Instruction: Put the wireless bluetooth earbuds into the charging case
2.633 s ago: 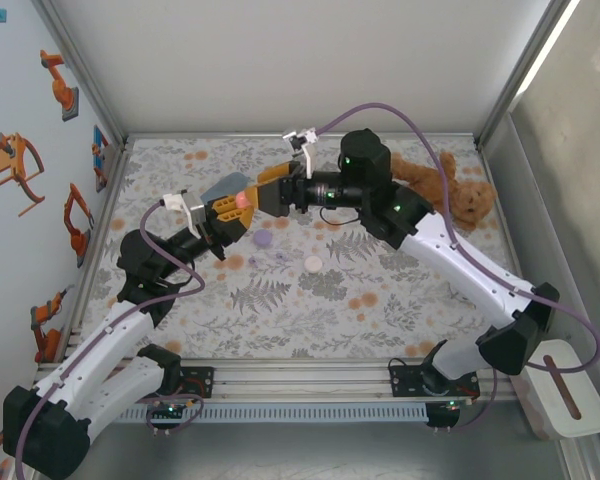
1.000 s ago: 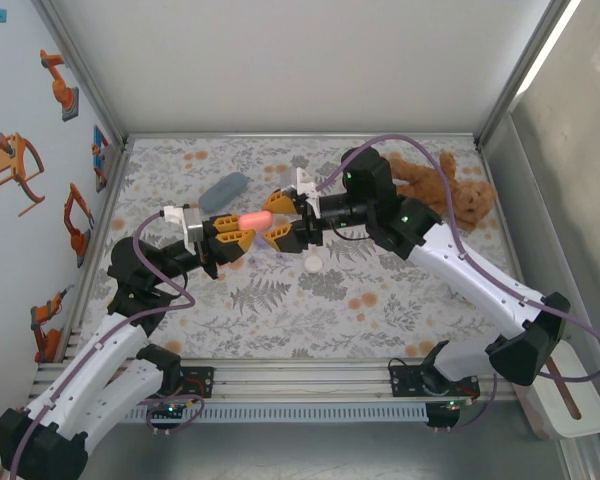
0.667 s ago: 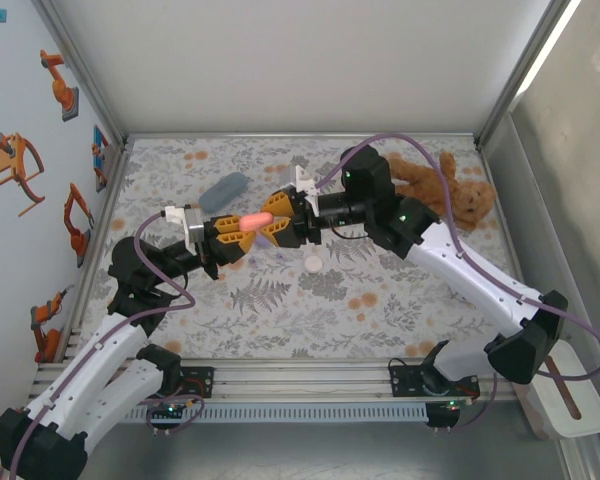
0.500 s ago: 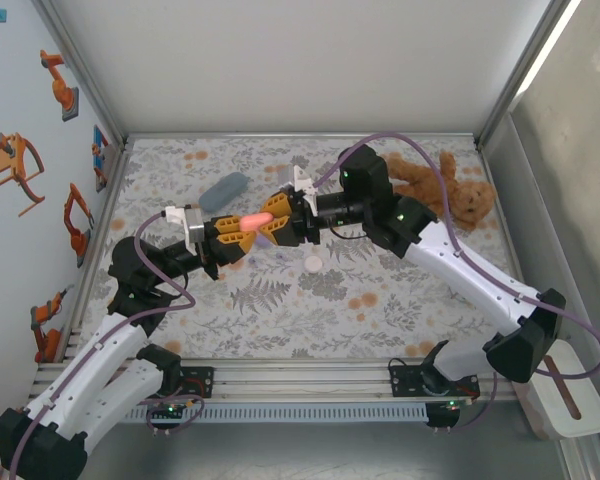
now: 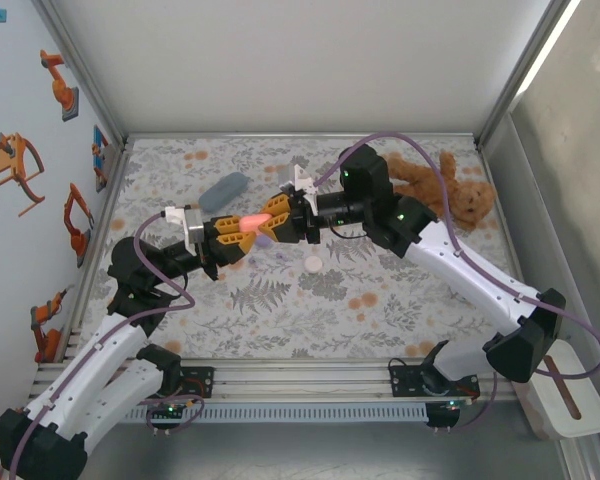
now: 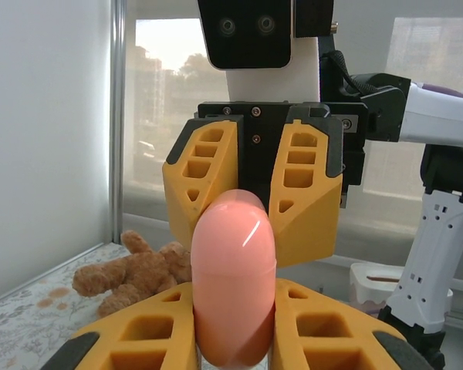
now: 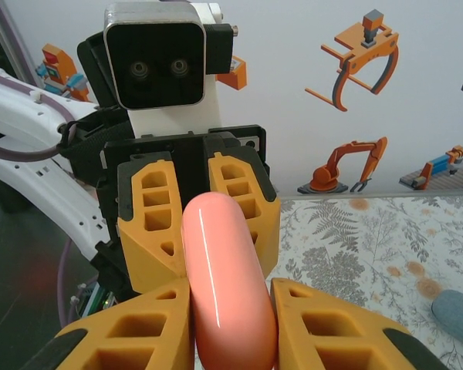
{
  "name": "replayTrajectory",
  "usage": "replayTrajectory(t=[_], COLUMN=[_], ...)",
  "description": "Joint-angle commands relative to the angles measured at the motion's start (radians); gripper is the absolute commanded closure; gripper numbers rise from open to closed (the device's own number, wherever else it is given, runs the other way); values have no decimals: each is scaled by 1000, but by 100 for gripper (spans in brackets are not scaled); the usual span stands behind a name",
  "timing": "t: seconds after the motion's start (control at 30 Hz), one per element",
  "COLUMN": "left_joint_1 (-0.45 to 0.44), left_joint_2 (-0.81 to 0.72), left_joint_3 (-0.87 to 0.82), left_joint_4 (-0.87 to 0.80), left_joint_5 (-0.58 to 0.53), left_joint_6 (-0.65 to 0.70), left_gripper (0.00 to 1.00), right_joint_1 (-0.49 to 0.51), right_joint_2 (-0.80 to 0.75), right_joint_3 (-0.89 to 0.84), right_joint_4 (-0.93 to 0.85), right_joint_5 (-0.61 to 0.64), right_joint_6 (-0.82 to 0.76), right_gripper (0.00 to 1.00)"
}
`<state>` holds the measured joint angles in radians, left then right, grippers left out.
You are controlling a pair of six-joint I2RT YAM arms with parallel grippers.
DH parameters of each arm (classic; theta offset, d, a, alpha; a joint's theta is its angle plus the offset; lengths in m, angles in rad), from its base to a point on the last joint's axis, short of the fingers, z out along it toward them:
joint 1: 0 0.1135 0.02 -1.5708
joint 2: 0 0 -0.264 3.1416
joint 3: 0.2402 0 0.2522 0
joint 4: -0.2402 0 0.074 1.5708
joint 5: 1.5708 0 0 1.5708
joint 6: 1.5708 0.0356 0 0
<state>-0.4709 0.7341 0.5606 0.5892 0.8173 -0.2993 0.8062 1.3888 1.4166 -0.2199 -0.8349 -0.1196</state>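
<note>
A table cloth (image 5: pixel 380 300) printed with grey ferns and orange flowers covers the surface from edge to edge, and a brown teddy bear (image 5: pixel 450 195) lies on it at the far right corner, sprawled with its limbs spread. Along the left edge rises a pale wall (image 5: pixel 0 220) stuck with orange and blue cartoon stickers (image 5: pixel 20 165) of robot arms and claws. Past the near right corner, off the surface, stands a white tub (image 5: pixel 570 400) with a brown strip on its top
</note>
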Motion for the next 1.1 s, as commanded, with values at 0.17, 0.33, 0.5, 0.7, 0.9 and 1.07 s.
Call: replayTrajectory(t=[0.17,0.33,0.5,0.7,0.9,1.07], left_joint_1=[-3,-3,-3,-2,-3,-3], left_joint_2=[-38,-95,-186,-297,-386,-439], left_joint_3=[27,18,12,14,6,-16], left_joint_4=[-47,-150,-277,-471,-622,-666], left_joint_5=[-77,-133,-225,-351,-451,-509], left_joint_6=[55,104,157,217,228,216], left_gripper=[60,51,44,40,37,37], right_joint_1=[4,2,-2,-15,-45,-52], right_joint_2=[-55,-78,-103,-117,-116,-94], right_joint_3=[-7,-33,-79,-149,-262,-358], right_joint_4=[23,2,-36,-99,-140,-150], right_joint_5=[91,140,215,300,318,324], right_joint_6=[31,37,60,115,199,247], right_gripper=[77,77,78,79,80,80])
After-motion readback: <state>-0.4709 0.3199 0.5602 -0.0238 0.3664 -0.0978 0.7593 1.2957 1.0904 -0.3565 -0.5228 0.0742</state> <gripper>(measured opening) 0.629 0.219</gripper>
